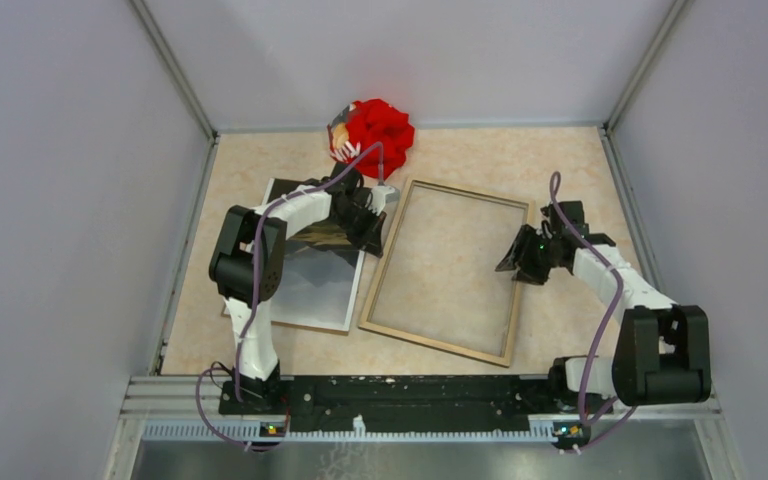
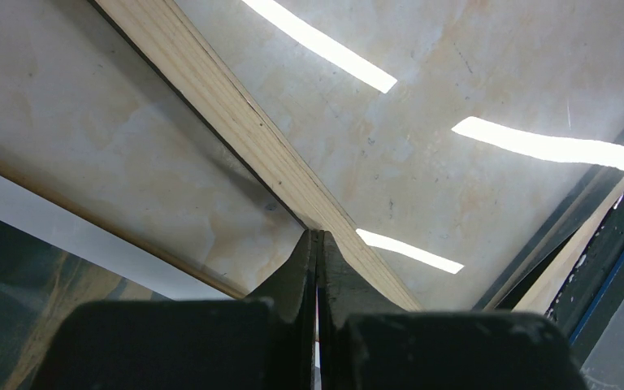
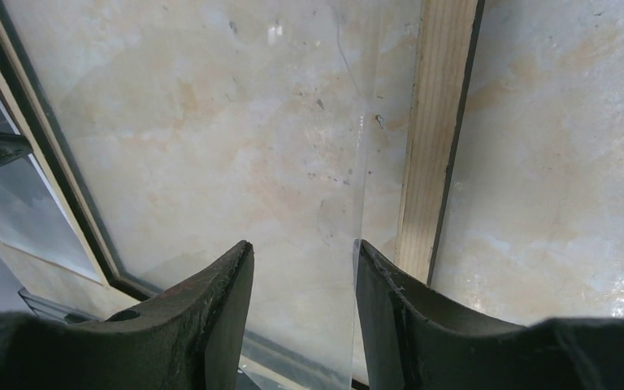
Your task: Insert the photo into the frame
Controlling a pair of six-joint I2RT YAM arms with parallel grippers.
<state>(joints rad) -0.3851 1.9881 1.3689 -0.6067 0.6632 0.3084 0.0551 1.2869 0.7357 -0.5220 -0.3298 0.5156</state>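
Note:
The frame (image 1: 435, 343) lies flat mid-table, light wood side up; its wooden rail (image 2: 236, 122) crosses the left wrist view, and a clear pane shines inside it. The photo (image 1: 315, 290) lies left of the frame, partly under my left arm. Its dark print with golden streaks (image 2: 12, 284) shows at the lower left of the left wrist view. My left gripper (image 1: 385, 218) is shut, its tips (image 2: 318, 236) against the frame's left rail about midway along it. My right gripper (image 1: 513, 260) hangs open over the frame's right rail (image 3: 431, 138). The pane's edge runs between its fingers (image 3: 305, 248).
A red cloth bundle (image 1: 378, 130) sits at the back, just beyond the frame's far left corner. Grey walls close the table on three sides. A black mounting rail (image 1: 410, 390) with both arm bases runs along the near edge.

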